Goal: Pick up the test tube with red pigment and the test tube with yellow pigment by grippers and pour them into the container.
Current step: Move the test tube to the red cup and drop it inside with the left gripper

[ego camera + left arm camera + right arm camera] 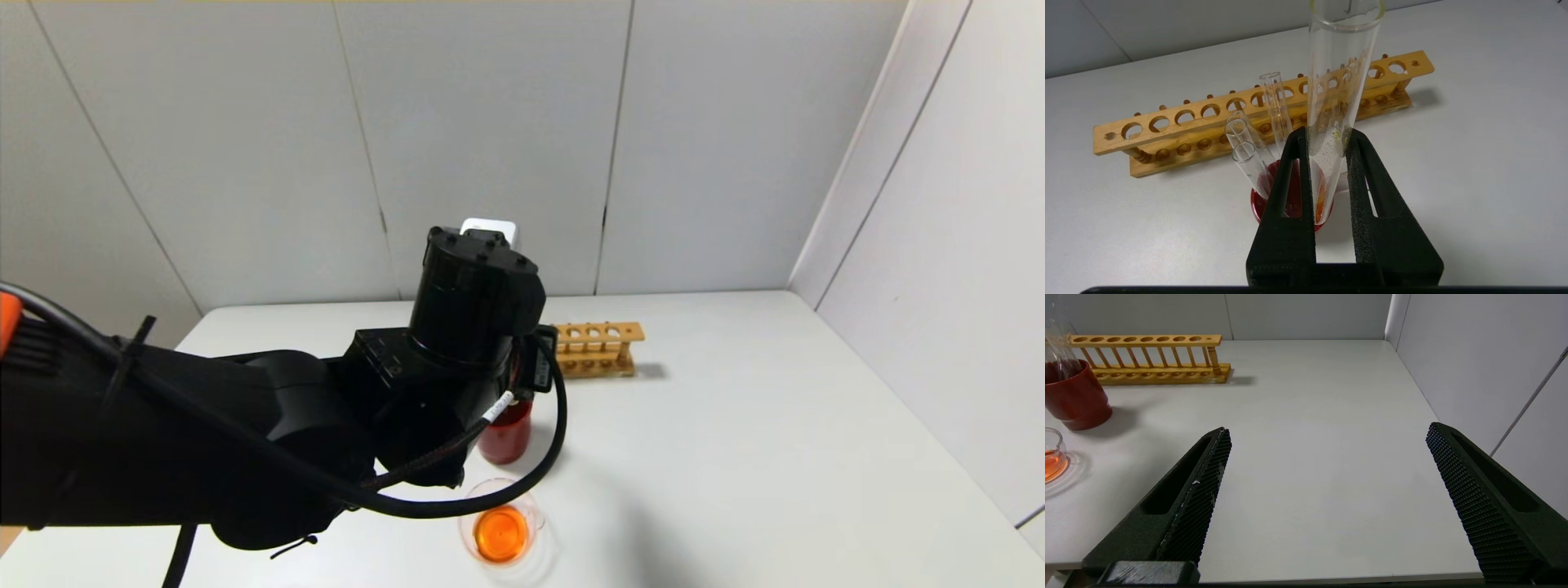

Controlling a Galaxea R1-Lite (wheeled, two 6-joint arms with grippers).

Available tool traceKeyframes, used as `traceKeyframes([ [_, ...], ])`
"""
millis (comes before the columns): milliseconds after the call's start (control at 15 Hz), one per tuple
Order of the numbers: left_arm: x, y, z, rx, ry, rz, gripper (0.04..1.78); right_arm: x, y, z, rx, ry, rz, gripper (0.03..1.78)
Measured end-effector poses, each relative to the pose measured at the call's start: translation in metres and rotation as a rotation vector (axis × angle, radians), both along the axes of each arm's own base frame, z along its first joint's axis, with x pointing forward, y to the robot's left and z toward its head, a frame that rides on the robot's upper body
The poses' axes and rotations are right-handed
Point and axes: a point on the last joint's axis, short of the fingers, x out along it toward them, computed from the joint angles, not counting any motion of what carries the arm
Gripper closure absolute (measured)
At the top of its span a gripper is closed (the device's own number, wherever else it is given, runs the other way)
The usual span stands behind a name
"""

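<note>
Test tube with red pigment [1337,102], nearly drained, stands clamped between the left gripper [1327,141] fingers, above the red cup [1261,200]; container [500,531] at 6 o'clock of that cup; right gripper [1327,445] spread, idle.

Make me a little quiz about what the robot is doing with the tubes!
1. What is the left gripper shut on?
A) a spoon
B) the test tube with red pigment
C) a sponge
2. True or false: the right gripper has its jaws wide open and holds nothing.
3. Fill in the gap: the liquid in the container is ____ in colour.

Key: 1 B; 2 true; 3 orange.
</note>
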Motion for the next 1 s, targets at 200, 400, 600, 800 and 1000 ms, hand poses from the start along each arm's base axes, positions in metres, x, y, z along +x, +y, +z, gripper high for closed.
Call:
traceKeyframes([
  [200,0.003,0.001,-0.010,0.020,0.024,-0.004,1.52,0.000,0.000,0.000,0.000,0.000,0.001,0.07],
  [400,0.005,0.003,-0.016,0.025,0.037,0.005,1.52,0.000,0.000,0.000,0.000,-0.001,0.001,0.07],
  [600,0.010,0.002,-0.022,-0.001,0.021,0.016,1.52,0.000,0.000,0.000,0.000,0.000,0.000,0.07],
  [800,0.015,0.002,-0.031,0.005,0.027,0.027,1.52,0.000,0.000,0.000,0.000,0.000,0.000,0.07],
  [1000,0.022,0.004,-0.041,0.002,0.033,0.031,1.52,0.000,0.000,0.000,0.000,0.000,0.000,0.07],
])
